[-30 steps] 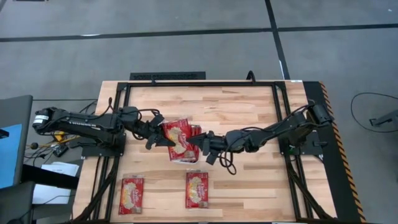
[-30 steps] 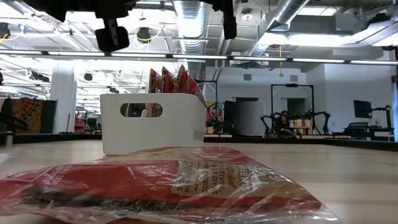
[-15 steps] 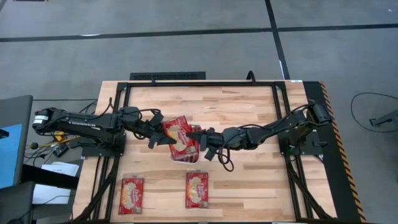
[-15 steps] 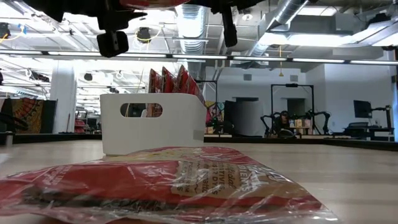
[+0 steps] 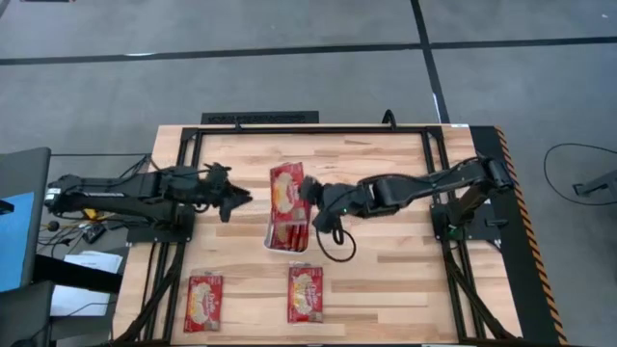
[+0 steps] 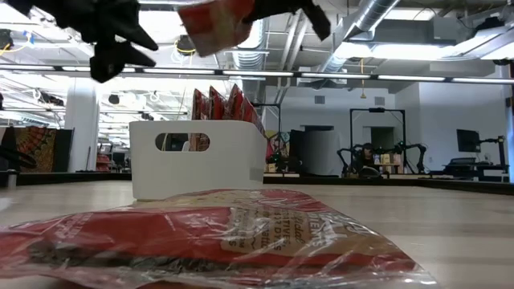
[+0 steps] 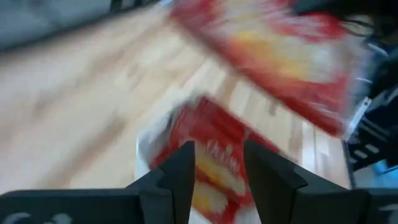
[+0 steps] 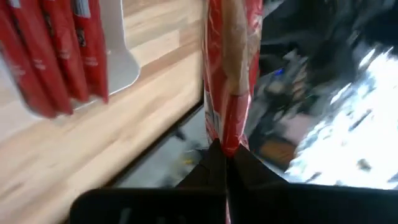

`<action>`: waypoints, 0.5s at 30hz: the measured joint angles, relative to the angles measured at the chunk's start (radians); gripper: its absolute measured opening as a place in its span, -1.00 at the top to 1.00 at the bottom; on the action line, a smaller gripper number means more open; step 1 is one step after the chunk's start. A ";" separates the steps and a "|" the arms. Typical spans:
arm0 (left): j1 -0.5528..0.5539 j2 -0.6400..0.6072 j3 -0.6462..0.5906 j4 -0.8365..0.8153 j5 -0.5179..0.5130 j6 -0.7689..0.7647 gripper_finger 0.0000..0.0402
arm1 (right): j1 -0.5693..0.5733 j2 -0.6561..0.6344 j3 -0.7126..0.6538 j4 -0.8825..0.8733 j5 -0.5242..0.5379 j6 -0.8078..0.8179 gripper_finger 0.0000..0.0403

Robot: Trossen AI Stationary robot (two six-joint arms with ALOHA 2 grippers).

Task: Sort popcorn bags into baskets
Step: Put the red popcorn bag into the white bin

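Overhead, right gripper (image 5: 307, 192) pinches popcorn bag (image 5: 285, 187) — above basket (image 5: 272, 241).

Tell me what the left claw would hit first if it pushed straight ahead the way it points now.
Probably the popcorn bag that the right claw holds over the white basket. The left claw, open, points right toward it; heights are hard to judge, so it could pass beneath.

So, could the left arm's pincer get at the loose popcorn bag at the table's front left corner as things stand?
Probably yes: the left pincer is open and empty beside the basket, and bare table lies between it and that popcorn bag. The right pincer, holding another bag, is out of the way.
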 joint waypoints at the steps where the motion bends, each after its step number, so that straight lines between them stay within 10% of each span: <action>1: -0.011 -0.003 0.000 0.026 -0.022 0.066 0.38 | -0.011 0.000 0.018 -0.042 0.000 0.048 0.98; 10: -0.117 0.200 -0.001 0.329 -0.008 0.556 0.38 | -0.121 0.000 0.090 -0.276 -0.063 0.516 0.98; 15: -0.122 0.323 -0.001 0.513 -0.180 0.692 0.36 | -0.170 0.000 0.095 -0.361 -0.168 0.718 0.97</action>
